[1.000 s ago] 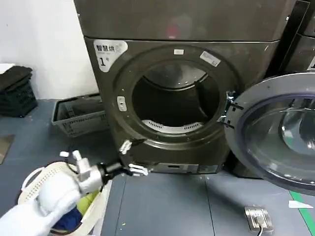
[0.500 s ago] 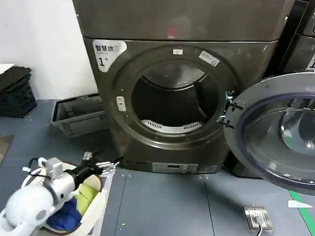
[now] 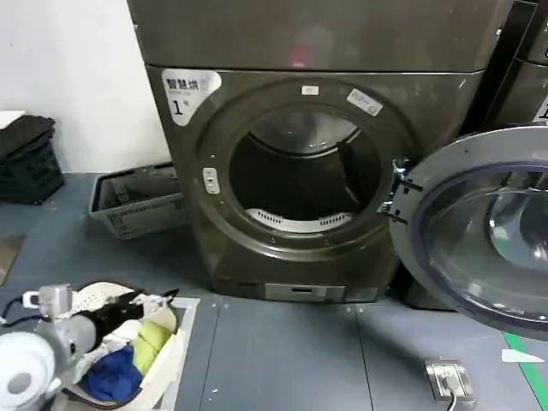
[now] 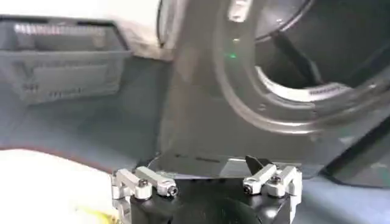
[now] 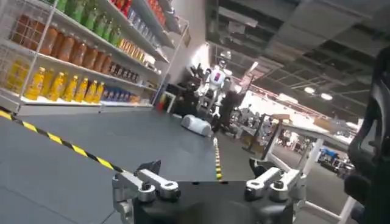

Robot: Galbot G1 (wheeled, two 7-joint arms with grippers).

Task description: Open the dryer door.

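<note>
The dryer [image 3: 257, 248], a dark bronze-grey machine with a white "1" sticker, stands in the middle of the head view. Its drum opening [image 3: 300, 180] is uncovered. The dryer door [image 3: 479, 231] is swung wide to the right, its grey inner face and tinted glass towards me. My left gripper [image 3: 161, 300] is low at the left, over a laundry basket and well clear of the door. It is open with nothing between its fingers. In the left wrist view the left gripper [image 4: 207, 167] points at the dryer's lower front [image 4: 201, 115]. My right gripper [image 5: 206, 167] is open, empty, and faces a room with shelves.
A white basket of coloured clothes [image 3: 137, 351] sits under my left arm. A grey crate [image 3: 137, 201] lies left of the dryer, with black stacked crates [image 3: 26, 158] further left. A second dark machine [image 3: 522, 77] stands behind the open door. A floor socket [image 3: 449, 377] is at lower right.
My left arm has drawn back down and to the left, from near the dryer's lower front to above the basket. The door has stayed open.
</note>
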